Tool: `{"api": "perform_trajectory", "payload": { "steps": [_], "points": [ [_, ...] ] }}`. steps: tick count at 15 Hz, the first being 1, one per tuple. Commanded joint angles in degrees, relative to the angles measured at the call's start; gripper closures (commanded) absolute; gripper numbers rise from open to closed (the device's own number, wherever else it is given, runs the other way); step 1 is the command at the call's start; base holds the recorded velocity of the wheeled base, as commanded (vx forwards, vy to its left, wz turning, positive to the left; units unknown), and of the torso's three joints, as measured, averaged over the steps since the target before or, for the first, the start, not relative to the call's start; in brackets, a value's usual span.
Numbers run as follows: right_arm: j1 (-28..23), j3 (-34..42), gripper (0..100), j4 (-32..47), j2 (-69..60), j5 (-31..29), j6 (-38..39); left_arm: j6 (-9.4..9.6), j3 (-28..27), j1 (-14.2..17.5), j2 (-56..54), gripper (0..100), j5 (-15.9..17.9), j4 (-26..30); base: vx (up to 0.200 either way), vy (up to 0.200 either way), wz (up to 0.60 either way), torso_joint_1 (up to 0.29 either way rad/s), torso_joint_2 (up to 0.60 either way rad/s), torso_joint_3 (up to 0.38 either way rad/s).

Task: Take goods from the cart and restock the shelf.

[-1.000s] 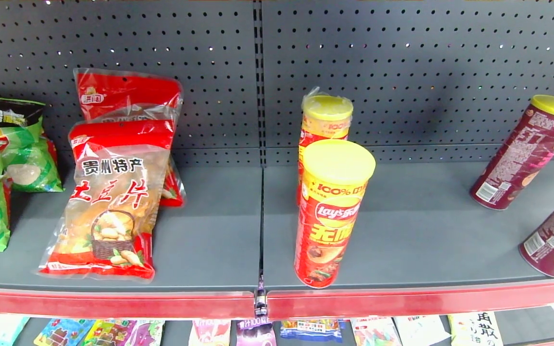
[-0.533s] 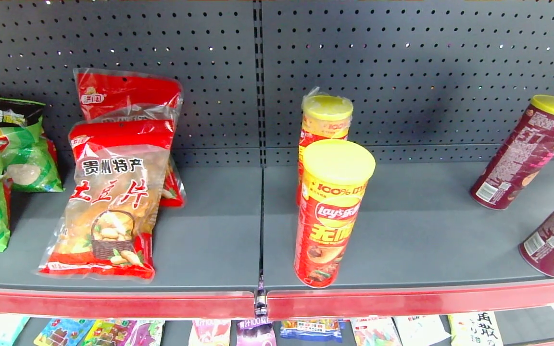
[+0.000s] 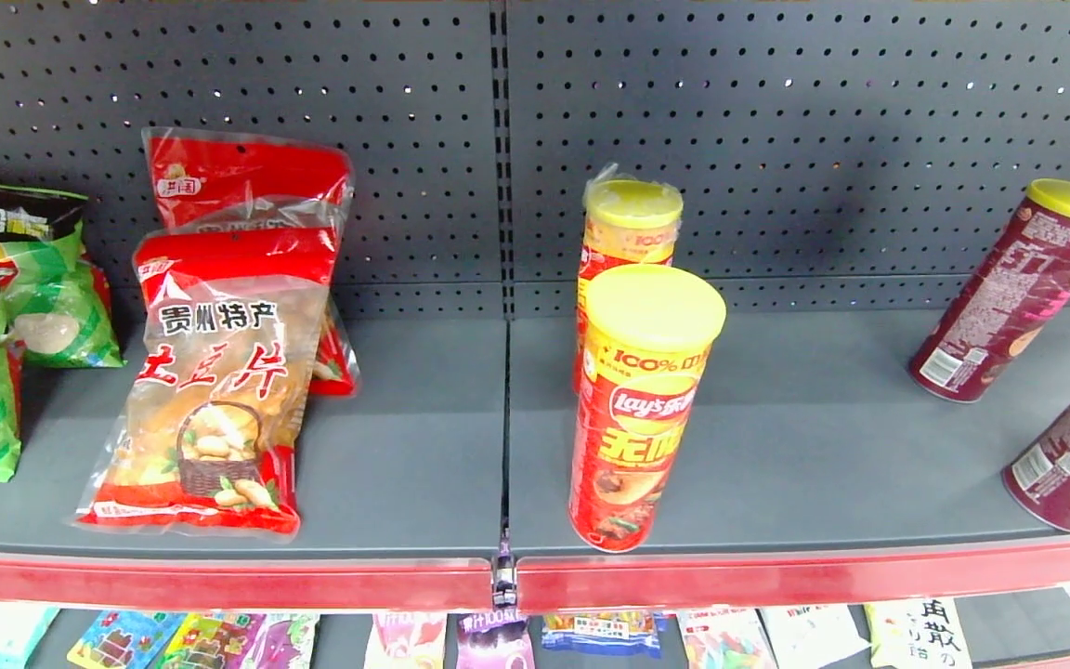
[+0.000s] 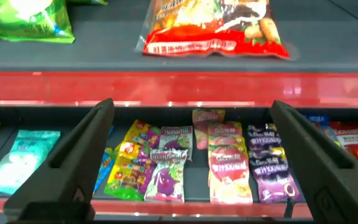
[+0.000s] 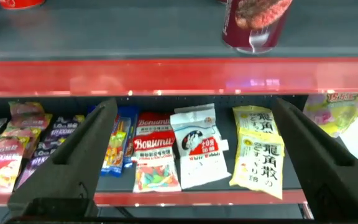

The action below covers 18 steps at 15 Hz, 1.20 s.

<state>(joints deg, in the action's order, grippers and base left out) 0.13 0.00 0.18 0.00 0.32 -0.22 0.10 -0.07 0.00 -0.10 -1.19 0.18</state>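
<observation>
2 stand wide open, empty: left gripper (image 4: 191, 165) with a red snack bag (image 4: 216, 28) beyond it, right gripper (image 5: 194, 165) with a maroon can (image 5: 253, 22) beyond.

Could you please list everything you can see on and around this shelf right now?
Shelf: one, grey with red front edge, across the head view.
Pegboard: one, dark grey, behind the shelf.
Green bags: two, far left of shelf.
Red bags: two, left of centre, one behind the other.
Red cans: two, yellow lids, upright, centre, one behind the other.
Maroon cans: two, right end.
Small packets: many, mixed colours, lower shelf.
Left gripper: one, black, fingers open, empty, before the lower shelf.
Right gripper: same.
</observation>
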Motion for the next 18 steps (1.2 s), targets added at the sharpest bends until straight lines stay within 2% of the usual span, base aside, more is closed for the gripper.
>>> {"api": "perform_trajectory", "payload": {
  "steps": [1,5,18],
  "points": [
    [0.0,0.0,0,0.0,0.1,-0.1,0.0,-0.01,0.0,0.0,0.1,0,0.0,0.0,0.000,0.000,0.00,0.000,0.00,0.000],
    [0.0,0.0,0,0.0,0.1,0.0,0.0,-0.01,0.0,0.0,0.1,0,0.0,0.0,0.000,0.000,0.00,0.000,0.00,0.000],
    [0.0,0.0,0,0.0,0.1,0.5,0.1,0.08,0.0,0.0,0.1,0,0.1,0.0,0.000,-0.200,0.00,0.008,0.00,0.002]
  ]
}}
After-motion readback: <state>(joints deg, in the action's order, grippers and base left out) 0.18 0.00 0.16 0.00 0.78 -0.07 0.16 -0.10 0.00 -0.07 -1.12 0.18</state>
